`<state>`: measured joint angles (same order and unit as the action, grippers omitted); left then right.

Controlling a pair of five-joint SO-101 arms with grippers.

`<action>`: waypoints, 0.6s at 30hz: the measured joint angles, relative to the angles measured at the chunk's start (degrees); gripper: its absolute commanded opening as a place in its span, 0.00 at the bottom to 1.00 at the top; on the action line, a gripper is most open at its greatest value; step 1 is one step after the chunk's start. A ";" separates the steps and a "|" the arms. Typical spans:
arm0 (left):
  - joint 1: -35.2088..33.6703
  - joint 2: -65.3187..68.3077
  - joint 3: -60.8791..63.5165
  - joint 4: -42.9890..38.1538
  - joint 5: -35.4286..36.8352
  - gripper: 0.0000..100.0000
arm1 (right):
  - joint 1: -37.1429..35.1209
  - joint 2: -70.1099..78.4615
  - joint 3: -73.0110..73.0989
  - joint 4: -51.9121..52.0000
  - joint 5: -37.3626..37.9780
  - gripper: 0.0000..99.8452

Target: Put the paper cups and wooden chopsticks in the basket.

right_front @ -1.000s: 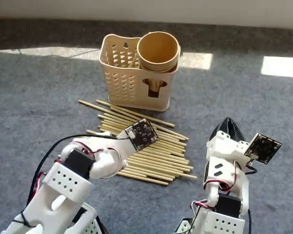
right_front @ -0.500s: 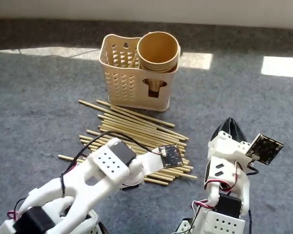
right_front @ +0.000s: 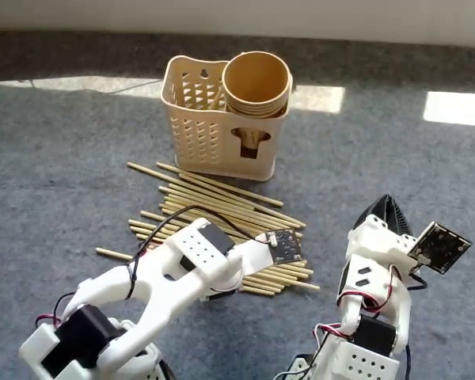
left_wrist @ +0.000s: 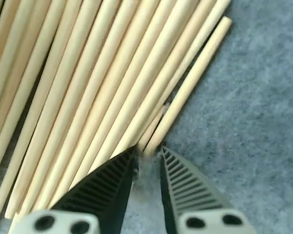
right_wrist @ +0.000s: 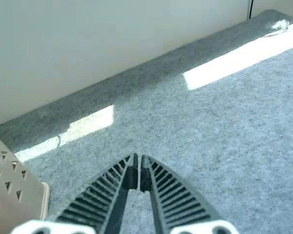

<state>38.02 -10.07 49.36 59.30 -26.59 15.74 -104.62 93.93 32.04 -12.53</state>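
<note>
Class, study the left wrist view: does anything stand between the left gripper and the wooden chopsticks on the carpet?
Nothing visible does. The left gripper sits with its tips right at the ends of the chopsticks, jaws slightly apart, grey carpet beside them.

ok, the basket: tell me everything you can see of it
The basket is cream plastic, rectangular, with walls perforated by small holes and one larger keyhole-shaped cutout in its near side. It stands upright on the grey carpet, just beyond the pile of chopsticks. A stack of paper cups sits in one end, rims above the basket's rim.
</note>
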 measured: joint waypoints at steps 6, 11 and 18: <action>0.26 0.44 -0.62 0.00 -0.09 0.03 | 0.00 0.00 0.00 0.00 0.00 0.03; 0.26 0.44 -0.62 0.00 -0.18 0.03 | 0.00 0.00 0.00 0.00 0.00 0.03; 0.35 0.44 -0.62 0.00 -0.18 0.01 | 0.00 0.00 0.00 0.00 0.00 0.03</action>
<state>38.37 -9.63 48.75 59.30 -26.77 15.74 -104.62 93.93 32.04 -12.53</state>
